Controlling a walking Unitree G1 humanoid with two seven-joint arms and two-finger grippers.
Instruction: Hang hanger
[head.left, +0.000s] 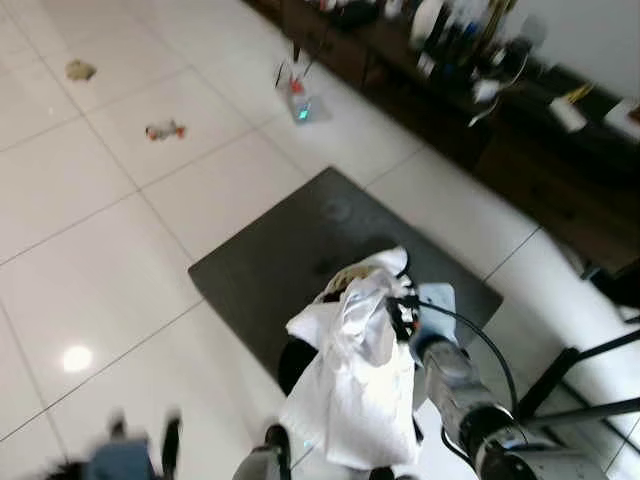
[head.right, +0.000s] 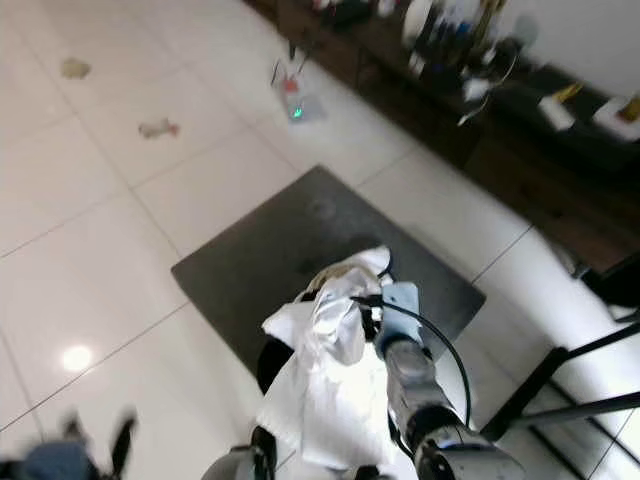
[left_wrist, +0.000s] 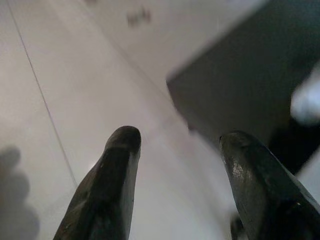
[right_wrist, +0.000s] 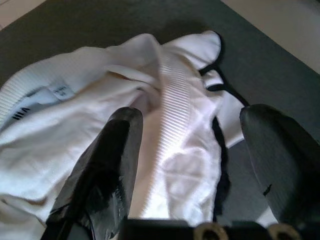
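Observation:
A white garment (head.left: 352, 372) with black trim, on a thin black hanger (right_wrist: 220, 86), hangs bunched in front of me above a dark tabletop. My right gripper (right_wrist: 192, 150) reaches into it from the right with its fingers spread open, and the cloth lies between and beyond them. I cannot tell what holds the cloth up. The silver right arm (head.left: 455, 385) with its black cable runs in from the lower right. Low at the left, my left gripper (head.left: 142, 438) is blurred and stands open over bare white tile, holding nothing.
A dark low cabinet (head.left: 500, 150) crowded with bottles runs along the back right. Black rack legs (head.left: 580, 370) stand at the right. On the white tiles lie a small device with a green light (head.left: 298, 103) and two bits of litter (head.left: 165, 129).

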